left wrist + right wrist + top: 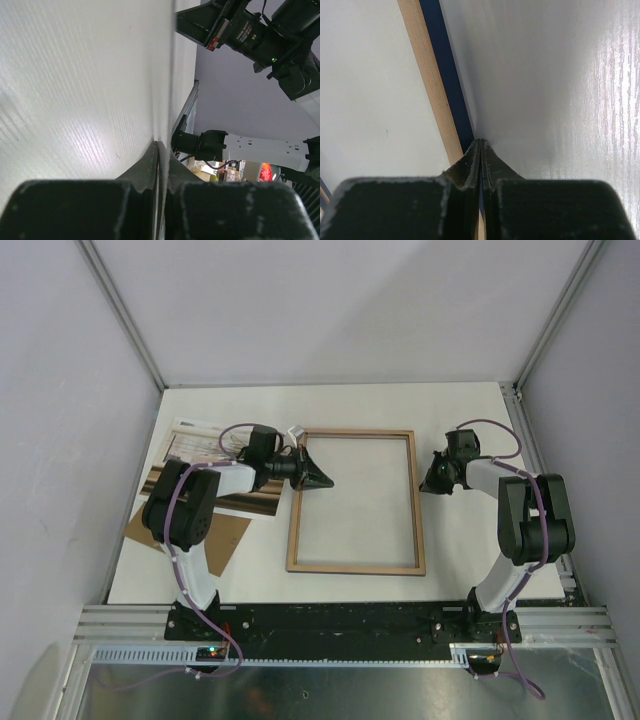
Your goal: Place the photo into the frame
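Student: Black finger pads (395, 210) fill the foreground of each wrist view. How do the grippers stand?

Legend: Two arms, two grippers. The left gripper (328, 482) has its fingers closed on the edge of a thin clear sheet; the right gripper (424, 486) has its fingers pressed together with nothing seen between them. The left one reaches over the frame's left rail. The right one sits just outside the frame's right rail, its tips at the rail's edge.

Student: And the setting?

Legend: One white table (460, 420), enclosed by plain grey walls (300, 300) with metal corner posts.

Student: Where is the frame (297, 530)?

Legend: One frame lies flat at the table's centre between the grippers, light wood side up. Navy shows along its edge in the right wrist view. Its long axis runs from the near edge to the far edge.

Student: The photo (195, 440)?

Legend: One photo lies print side up at the left, slightly askew and partly under the left arm. It overlaps one brown cardboard board (220, 540) and lies apart from the frame.
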{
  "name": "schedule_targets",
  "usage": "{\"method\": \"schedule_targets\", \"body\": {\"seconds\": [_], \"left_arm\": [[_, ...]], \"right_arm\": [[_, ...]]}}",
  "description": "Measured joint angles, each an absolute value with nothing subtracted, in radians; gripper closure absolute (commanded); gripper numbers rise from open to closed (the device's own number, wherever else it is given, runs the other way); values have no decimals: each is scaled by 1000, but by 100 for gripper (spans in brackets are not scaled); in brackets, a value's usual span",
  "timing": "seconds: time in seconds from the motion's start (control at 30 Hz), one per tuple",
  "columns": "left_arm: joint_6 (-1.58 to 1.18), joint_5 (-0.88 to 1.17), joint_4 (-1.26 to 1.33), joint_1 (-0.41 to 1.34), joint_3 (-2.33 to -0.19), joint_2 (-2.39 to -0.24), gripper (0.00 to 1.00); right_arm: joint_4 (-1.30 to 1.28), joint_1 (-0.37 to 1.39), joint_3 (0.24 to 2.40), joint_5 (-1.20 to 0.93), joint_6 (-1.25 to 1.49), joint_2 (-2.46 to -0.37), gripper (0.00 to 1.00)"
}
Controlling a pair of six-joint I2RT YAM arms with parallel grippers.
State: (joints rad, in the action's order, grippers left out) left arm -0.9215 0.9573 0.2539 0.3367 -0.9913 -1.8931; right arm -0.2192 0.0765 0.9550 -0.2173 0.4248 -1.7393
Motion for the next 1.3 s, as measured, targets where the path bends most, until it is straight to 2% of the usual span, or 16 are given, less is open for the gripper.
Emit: {"method": "schedule_targets", "body": {"seconds": [0.17,0.6,1.3], "left_arm": [[-952,975,316,336,-978,-1890,100],[-1029,999,453,337,-944,-1871,100],[-1058,999,514,338,-930,-1847,100]], "right_arm": [[-219,76,955,-218,424,-1739,98],[-218,77,955,-241,425,-1742,98],[-226,84,955,-261,425,-1743,98]]}}
